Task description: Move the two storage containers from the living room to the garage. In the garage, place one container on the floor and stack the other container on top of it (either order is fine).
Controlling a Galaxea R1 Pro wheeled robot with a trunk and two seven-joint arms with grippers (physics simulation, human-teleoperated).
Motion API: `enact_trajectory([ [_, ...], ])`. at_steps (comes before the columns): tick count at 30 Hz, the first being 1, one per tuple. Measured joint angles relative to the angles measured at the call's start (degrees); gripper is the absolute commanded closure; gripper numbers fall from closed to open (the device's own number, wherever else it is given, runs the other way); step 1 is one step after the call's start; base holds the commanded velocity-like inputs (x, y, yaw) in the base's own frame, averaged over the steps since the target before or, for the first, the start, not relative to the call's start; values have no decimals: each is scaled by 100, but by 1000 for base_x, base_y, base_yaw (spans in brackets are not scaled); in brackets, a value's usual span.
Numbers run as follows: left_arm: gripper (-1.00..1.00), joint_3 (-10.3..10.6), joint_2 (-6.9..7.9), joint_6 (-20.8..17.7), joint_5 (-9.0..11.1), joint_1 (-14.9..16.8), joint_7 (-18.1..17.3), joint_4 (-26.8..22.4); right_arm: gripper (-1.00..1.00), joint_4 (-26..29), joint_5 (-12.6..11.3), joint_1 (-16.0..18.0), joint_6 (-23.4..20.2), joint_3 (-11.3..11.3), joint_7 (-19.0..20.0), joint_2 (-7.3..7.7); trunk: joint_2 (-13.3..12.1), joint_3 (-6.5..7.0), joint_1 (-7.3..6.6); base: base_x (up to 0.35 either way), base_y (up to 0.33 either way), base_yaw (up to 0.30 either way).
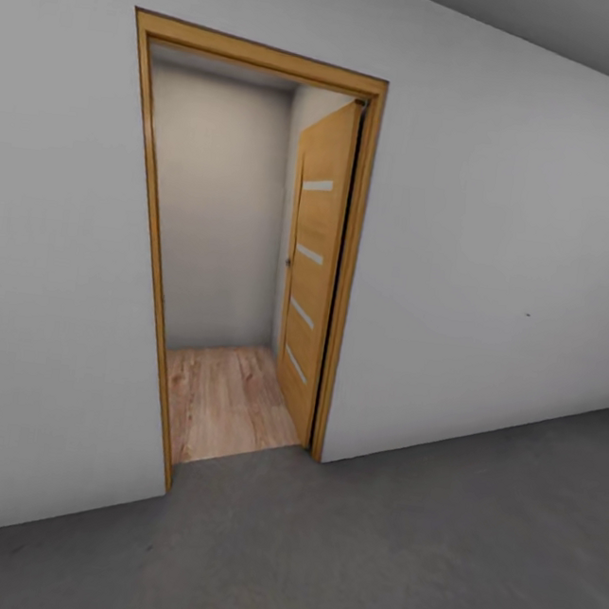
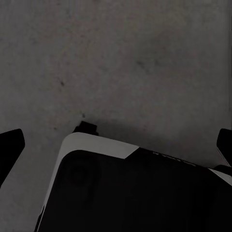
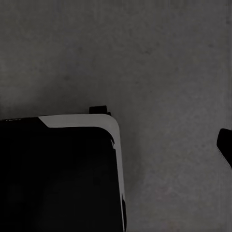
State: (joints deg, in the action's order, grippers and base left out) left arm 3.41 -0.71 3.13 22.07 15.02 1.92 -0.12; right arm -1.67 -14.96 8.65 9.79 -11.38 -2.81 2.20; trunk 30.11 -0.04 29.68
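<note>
Transit step, judged: grey concrete floor [image 1: 427,548] is faced toward an open wooden door [image 1: 314,268] onto pale plank flooring [image 1: 226,400], left gripper [image 2: 116,145] spread wide and empty, right gripper's state undeterminable, containers unseen, doorway passage needed next.

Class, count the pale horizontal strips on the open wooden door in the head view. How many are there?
4. All sit on the door, stacked one above another: near the top, upper middle, lower middle, lowest.

Head camera faces a doorway; both wrist cameras face down.
Head view looks at the open doorway [image 1: 242,268] from nearby; wrist views sit close above the floor [image 2: 145,58], sharing the robot's base [image 3: 58,179].
</note>
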Motion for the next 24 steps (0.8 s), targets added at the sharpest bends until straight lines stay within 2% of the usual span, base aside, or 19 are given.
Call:
enact_trajectory([
  [4, -100, 0, -3, -1, 0, -1, 0, -1, -100, 0, -1, 0, 0, 0, -11, 1, 0, 0, 0, 321, 0, 99],
  [13, -100, 2, -6, -4, 0, -1, 0, -2, -100, 0, 2, 1, -1, 0, -15, -3, 0, 0, 0, 321, 0, 227],
  [24, -100, 7, -20, -5, 0, 0, 0, 0, -100, 0, -14, 0, 2, 0, -13, -7, 0, 0, 0, 321, -9, 28],
])
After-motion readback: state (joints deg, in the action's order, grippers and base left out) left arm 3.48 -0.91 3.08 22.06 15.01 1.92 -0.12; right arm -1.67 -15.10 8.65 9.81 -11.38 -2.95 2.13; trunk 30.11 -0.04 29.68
